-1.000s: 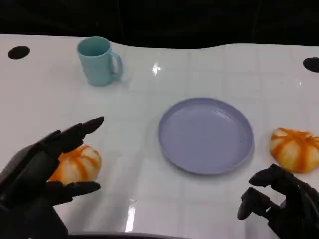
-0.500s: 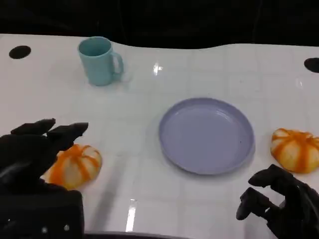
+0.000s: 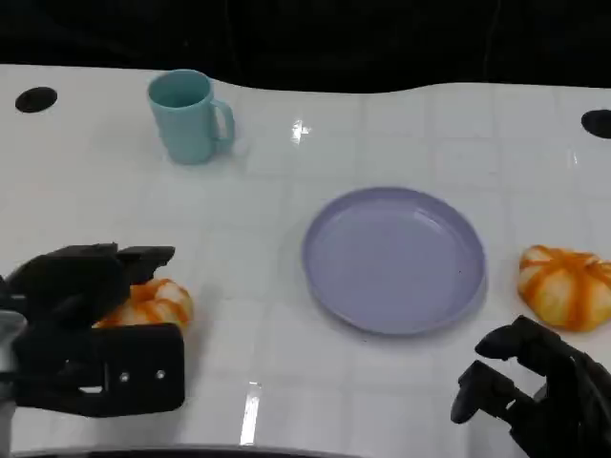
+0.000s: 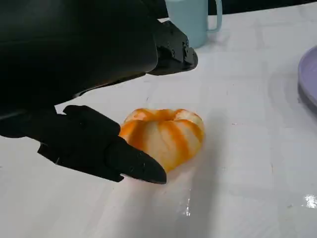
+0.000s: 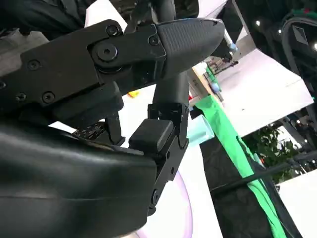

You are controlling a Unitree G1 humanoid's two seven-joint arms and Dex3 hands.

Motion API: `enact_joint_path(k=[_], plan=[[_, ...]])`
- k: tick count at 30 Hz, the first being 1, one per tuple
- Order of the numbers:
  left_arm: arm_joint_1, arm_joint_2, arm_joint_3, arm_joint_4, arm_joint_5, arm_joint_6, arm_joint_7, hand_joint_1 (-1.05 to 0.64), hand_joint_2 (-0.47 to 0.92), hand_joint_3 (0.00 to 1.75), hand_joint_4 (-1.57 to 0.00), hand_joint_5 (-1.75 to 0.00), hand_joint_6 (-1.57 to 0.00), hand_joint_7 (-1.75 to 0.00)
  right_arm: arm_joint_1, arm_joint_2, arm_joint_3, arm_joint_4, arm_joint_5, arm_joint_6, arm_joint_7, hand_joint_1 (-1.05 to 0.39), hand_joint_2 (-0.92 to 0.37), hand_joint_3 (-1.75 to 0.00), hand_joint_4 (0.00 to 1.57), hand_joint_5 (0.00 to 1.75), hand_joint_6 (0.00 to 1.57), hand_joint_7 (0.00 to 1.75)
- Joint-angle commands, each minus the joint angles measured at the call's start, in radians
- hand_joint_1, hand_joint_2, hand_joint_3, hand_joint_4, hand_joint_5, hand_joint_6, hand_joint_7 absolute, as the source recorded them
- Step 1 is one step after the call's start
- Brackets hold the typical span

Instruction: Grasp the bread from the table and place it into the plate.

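Note:
An orange-striped bread roll [image 3: 158,303] lies on the white table at the front left. My left hand [image 3: 91,329] hangs over it from the near side and covers its left part. In the left wrist view the fingers [image 4: 168,49] arch above the roll [image 4: 166,134] and the thumb [image 4: 119,156] lies low beside it, with a gap between fingers and roll. The empty lavender plate [image 3: 394,260] sits at the centre right. My right hand [image 3: 535,391] hovers at the front right with its fingers [image 5: 158,134] curled in, holding nothing.
A second striped roll [image 3: 565,286] lies right of the plate, just beyond my right hand. A light blue mug [image 3: 189,116] stands at the back left, also seen as the mug [image 4: 193,20] behind the roll. The plate's rim [image 4: 309,79] shows off to one side.
My left hand has turned palm-down and come lower over the roll, its fingers now arched above it. The roll, plate and right hand have stayed put.

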Motion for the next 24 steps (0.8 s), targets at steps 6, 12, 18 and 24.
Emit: enact_joint_path(k=[6, 12, 18, 24], plan=[[-0.124, -0.028, -0.103, 0.231, 0.028, -0.021, 0.078, -0.37, 0.80, 0.01, -0.03, -0.01, -0.09, 0.00, -0.006, -0.014, -0.013, 0.005, 0.013, 0.002, 0.010, -0.52, -0.92, -0.20, 0.73, 1.48, 0.85, 0.93], [-0.240, -0.069, -0.161, 0.449, 0.006, -0.024, 0.064, -0.40, 0.82, 0.01, -0.02, 0.00, -0.06, 0.00, -0.004, -0.016, -0.012, 0.002, 0.011, 0.006, 0.007, -0.53, -0.92, -0.19, 0.75, 1.47, 0.85, 0.92], [-0.327, -0.098, -0.211, 0.637, 0.014, -0.059, 0.108, -0.41, 0.80, 0.00, -0.03, -0.01, -0.08, -0.01, -0.003, -0.018, -0.009, -0.001, -0.003, -0.001, 0.005, -0.53, -0.92, -0.20, 0.77, 1.47, 0.87, 0.92], [-0.401, -0.129, -0.251, 0.821, 0.015, -0.091, 0.178, -0.45, 0.78, 0.00, -0.05, -0.02, -0.11, -0.02, 0.000, -0.004, -0.007, 0.013, -0.008, -0.039, 0.010, -0.52, -0.92, -0.23, 0.77, 1.48, 0.85, 0.92]])
